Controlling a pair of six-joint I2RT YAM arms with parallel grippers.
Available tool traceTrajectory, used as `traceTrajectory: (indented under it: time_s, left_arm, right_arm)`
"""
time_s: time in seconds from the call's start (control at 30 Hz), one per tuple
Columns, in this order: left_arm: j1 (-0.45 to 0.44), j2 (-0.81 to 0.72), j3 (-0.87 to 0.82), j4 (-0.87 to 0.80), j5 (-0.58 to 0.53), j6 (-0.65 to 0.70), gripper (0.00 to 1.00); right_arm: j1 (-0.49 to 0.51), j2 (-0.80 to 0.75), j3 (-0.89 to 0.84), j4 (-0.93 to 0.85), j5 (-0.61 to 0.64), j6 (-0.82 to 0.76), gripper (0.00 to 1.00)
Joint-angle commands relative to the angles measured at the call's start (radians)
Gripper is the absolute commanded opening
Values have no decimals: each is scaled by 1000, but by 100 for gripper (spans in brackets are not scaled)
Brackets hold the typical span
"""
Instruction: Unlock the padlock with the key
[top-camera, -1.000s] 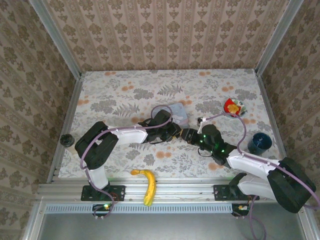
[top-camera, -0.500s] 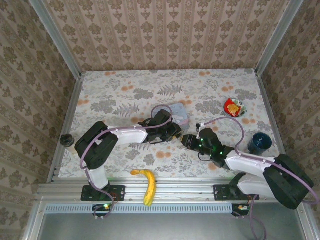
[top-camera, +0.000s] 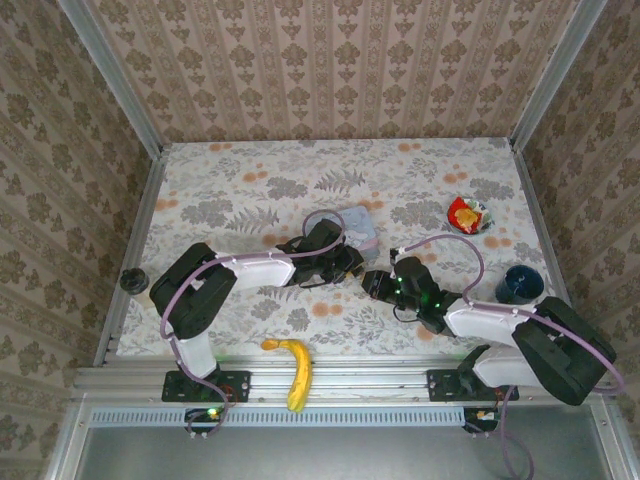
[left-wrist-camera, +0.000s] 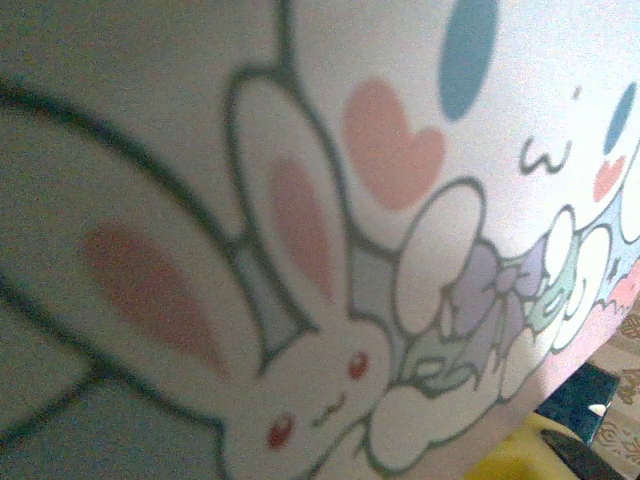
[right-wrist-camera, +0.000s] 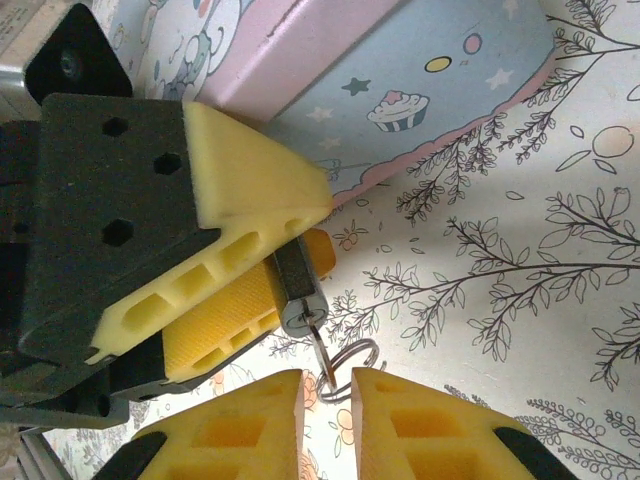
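Observation:
The padlock (right-wrist-camera: 297, 288), a small black block with a silver keyhole face, sits clamped between the yellow fingers of my left gripper (right-wrist-camera: 300, 240), which is shut on it. The key (right-wrist-camera: 322, 352) sticks out of the keyhole, its wire ring (right-wrist-camera: 356, 362) hanging toward the table. My right gripper (right-wrist-camera: 328, 392) faces the lock head-on, one yellow fingertip on each side of the key's head with a narrow gap showing on both sides. From above, the left gripper (top-camera: 345, 262) and the right gripper (top-camera: 372, 282) meet nose to nose mid-table.
The pale blue cartoon-printed tin (top-camera: 357, 226) lies just behind the left gripper, its bunny print (left-wrist-camera: 300, 300) close against the left wrist camera. A banana (top-camera: 291, 366) rests at the near edge, a small bowl (top-camera: 468, 214) and a dark blue cup (top-camera: 519, 285) at the right.
My right arm has lowered beside the left gripper, and its fingers have drawn closer together around the key. The left arm has stayed put with the padlock.

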Motion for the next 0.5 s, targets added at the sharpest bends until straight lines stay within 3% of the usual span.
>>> traceTrajectory:
  time_s: [0.0, 0.13, 0.3, 0.47]
  left_arm:
    - [-10, 45, -23, -67, 161, -83, 6]
    - [-10, 46, -25, -67, 162, -81, 6]
    - [-9, 46, -26, -66, 163, -81, 6]
    - [-13, 49, -30, -66, 168, -77, 6]
  right_arm:
    - [7, 22, 24, 35, 27, 2, 20]
    - [7, 50, 35, 61, 16, 1, 18]
    - [7, 76, 50, 86, 13, 0, 6]
    - [7, 87, 67, 82, 25, -4, 7]
